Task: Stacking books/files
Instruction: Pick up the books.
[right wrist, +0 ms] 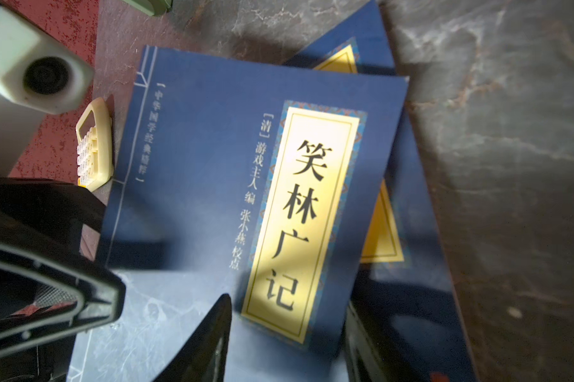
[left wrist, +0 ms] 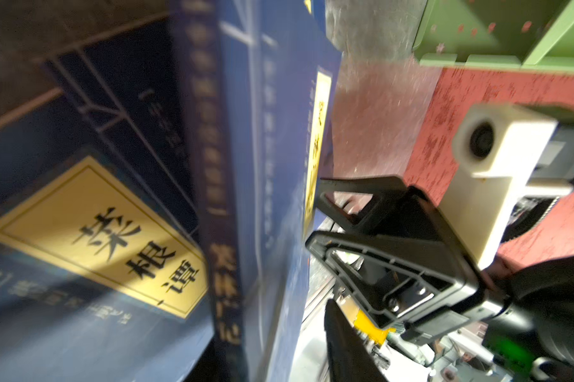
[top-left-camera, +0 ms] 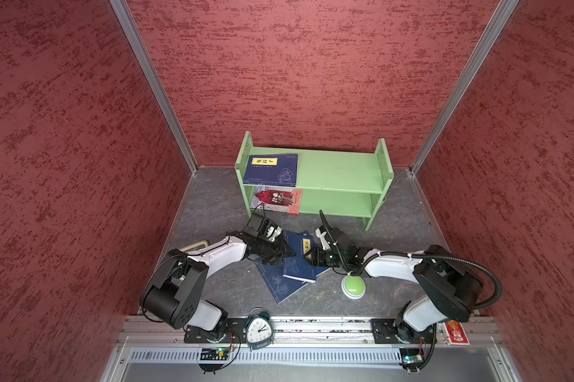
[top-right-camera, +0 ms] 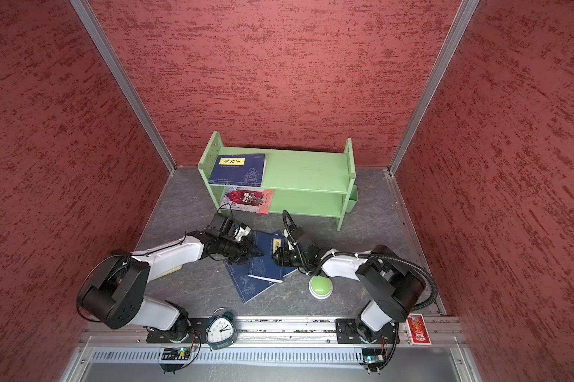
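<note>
Three navy books lie in a loose pile on the table. The top book (top-left-camera: 295, 268) (top-right-camera: 262, 268) (right wrist: 196, 172) carries a yellow label. My left gripper (top-left-camera: 289, 254) (left wrist: 272, 347) is at its left, spine edge, which stands between the jaws; a narrow gap shows beside one finger (left wrist: 345, 350), so it is open. My right gripper (top-left-camera: 307, 258) (right wrist: 287, 307) is open, its jaws wide round the book's right edge. The lowest book (top-left-camera: 279, 286) (left wrist: 97, 238) sticks out toward the front. A navy book (top-left-camera: 270, 168) lies on the shelf's top board, a red-and-white one (top-left-camera: 275, 198) below.
The green shelf (top-left-camera: 338, 172) stands against the back wall. A green button (top-left-camera: 353, 286) sits just under my right arm. The cream calculator (top-left-camera: 198, 245) lies at the left, an alarm clock (top-left-camera: 258, 329) and a red packet (top-left-camera: 456, 332) on the front rail.
</note>
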Tool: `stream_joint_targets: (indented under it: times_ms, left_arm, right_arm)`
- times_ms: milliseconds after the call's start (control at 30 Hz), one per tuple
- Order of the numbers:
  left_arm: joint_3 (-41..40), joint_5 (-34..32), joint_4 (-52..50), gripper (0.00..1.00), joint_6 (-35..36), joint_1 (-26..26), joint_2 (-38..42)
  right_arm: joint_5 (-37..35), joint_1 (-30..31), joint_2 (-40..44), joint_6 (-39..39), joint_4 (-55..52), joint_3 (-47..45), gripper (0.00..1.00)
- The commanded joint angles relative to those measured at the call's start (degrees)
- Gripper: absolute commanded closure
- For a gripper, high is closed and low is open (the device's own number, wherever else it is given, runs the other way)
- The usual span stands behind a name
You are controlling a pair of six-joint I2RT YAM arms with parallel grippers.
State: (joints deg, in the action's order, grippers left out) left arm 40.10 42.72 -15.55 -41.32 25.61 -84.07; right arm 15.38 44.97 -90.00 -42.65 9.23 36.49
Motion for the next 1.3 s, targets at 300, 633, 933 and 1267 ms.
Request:
stream_joint_targets:
  times_ms: [300, 633, 933, 1267]
  left_arm:
    - [-2.7, 6.9, 7.4, 0.92, 0.7, -1.3, 1.2]
    - [-0.5, 4.6, 2.1, 0.96, 4.2, -0.1, 2.9]
    - [4.8, 7.3, -2.8, 0.96, 8.4, 5.1, 4.9]
    - [13.8, 10.3, -9.4, 0.96, 15.1, 12.2, 5.8]
  right_arm:
    - [-1.8, 0.6, 3.6, -1.6, -0.6, 1.2, 0.40]
    - [-8.7, -0.6, 12.5, -5.0, -8.4, 2.1, 0.37]
    - [-7.5, -2.6, 24.2, -5.9, -18.7, 3.6, 0.37]
    - [-11.3, -5.5, 37.2, -0.6, -40.7, 16.7, 0.36]
